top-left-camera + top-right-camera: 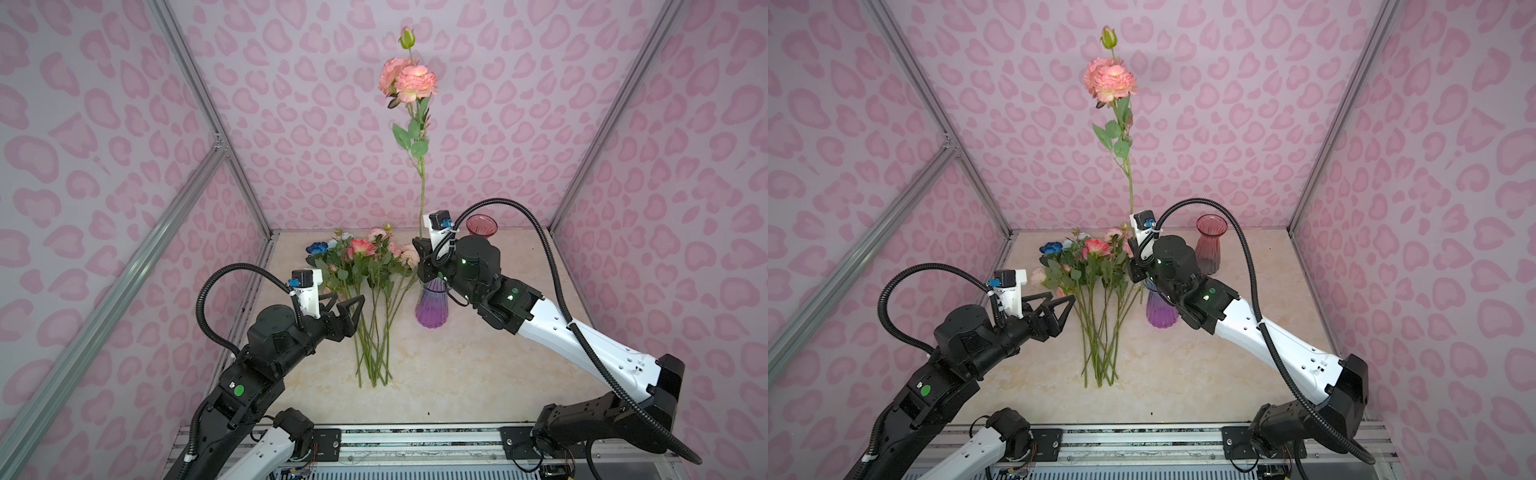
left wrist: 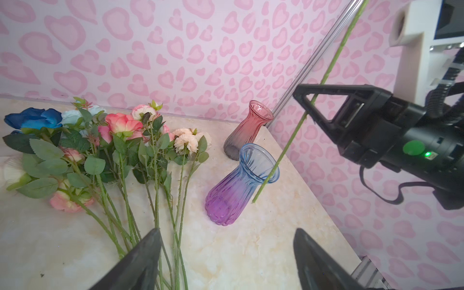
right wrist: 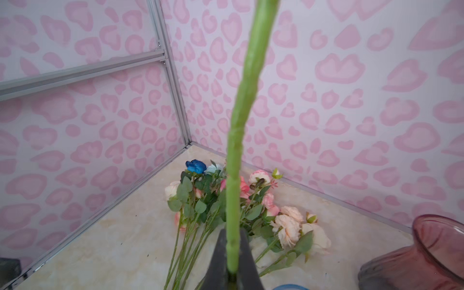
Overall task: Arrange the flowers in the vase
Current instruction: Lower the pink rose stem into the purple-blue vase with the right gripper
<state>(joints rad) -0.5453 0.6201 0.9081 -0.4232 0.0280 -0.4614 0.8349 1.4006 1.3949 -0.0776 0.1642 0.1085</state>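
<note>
- Nearest, the left gripper (image 1: 348, 300) is spread wide and empty over the stems of the loose flowers (image 1: 365, 266) on the table (image 1: 457, 374)
- The blue-purple vase (image 1: 432, 309) stands just beside them; only the left wrist view shows the held stem's cut end by its rim
- The right gripper (image 1: 419, 245) is clamped on the upright pink peony (image 1: 415, 83) stem
- The red vase (image 1: 1212, 245) stands farthest back; in a top view the right arm (image 1: 540, 324) covers all but its mouth (image 1: 482, 225)

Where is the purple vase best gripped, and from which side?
Probably the narrow neck under the flared rim of the purple vase, level from the flowers' side with the open left end effector. It stands upright with a wider belly, and the right end effector holds a stem on its other side.
</note>
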